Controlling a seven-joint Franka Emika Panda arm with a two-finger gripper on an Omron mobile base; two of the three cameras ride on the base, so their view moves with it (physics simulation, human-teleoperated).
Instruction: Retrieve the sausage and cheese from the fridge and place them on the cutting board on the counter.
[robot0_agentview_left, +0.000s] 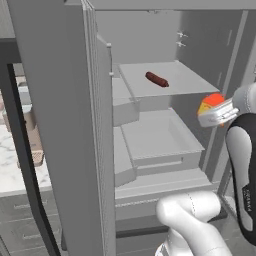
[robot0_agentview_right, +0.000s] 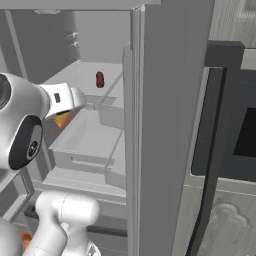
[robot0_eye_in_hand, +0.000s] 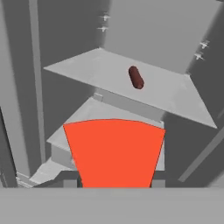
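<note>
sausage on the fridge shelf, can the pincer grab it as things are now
Probably not yet. The sausage lies in the open on the shelf with nothing in front of it, but the pincer is shut on the cheese, so it would have to put that down first.

sausage (robot0_agentview_left: 156, 79): dark reddish-brown
cheese (robot0_eye_in_hand: 114, 153): red face, yellow-orange side
fridge (robot0_agentview_left: 150, 135): plain grey
counter (robot0_agentview_left: 12, 165): white, grey-veined

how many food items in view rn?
2. The sausage lies on the upper shelf of the open fridge. The cheese is in the gripper, in front of the shelves. Others may be hidden.
</note>
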